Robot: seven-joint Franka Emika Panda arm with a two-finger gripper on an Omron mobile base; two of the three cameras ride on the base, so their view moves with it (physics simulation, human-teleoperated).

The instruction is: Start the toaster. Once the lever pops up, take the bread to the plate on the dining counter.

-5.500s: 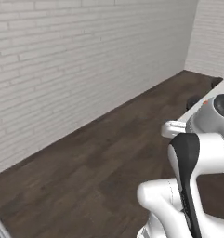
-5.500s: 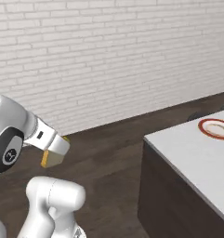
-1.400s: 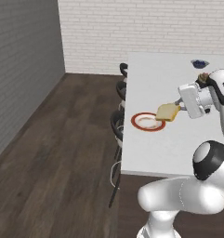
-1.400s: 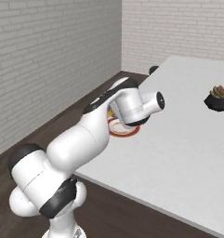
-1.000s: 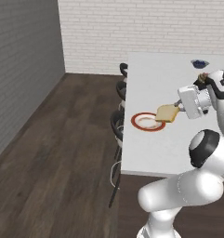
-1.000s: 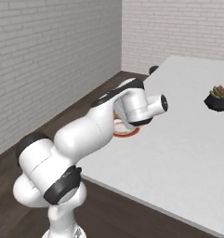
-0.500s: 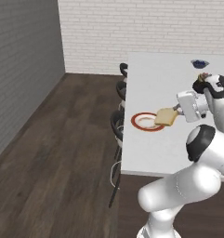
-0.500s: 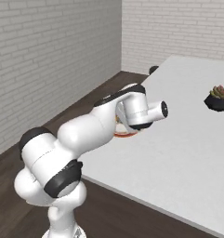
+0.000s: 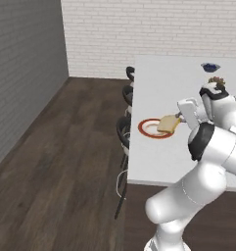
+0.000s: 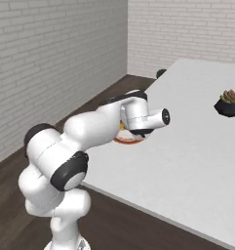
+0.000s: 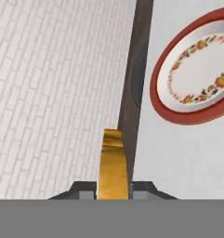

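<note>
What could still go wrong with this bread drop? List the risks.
1. The pale tan bread slice is held by one edge in the gripper and hangs over the near rim of the red-rimmed white plate; released now, it may land half off.
2. The plate sits near the large white dining counter's edge above the dark stools; a nudge could push it off.

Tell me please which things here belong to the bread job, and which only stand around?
Job: bread, held in the fingers; red-rimmed plate; white dining counter.

Standing around: potted plant; small dark bowl; dark stools beside the counter.
</note>
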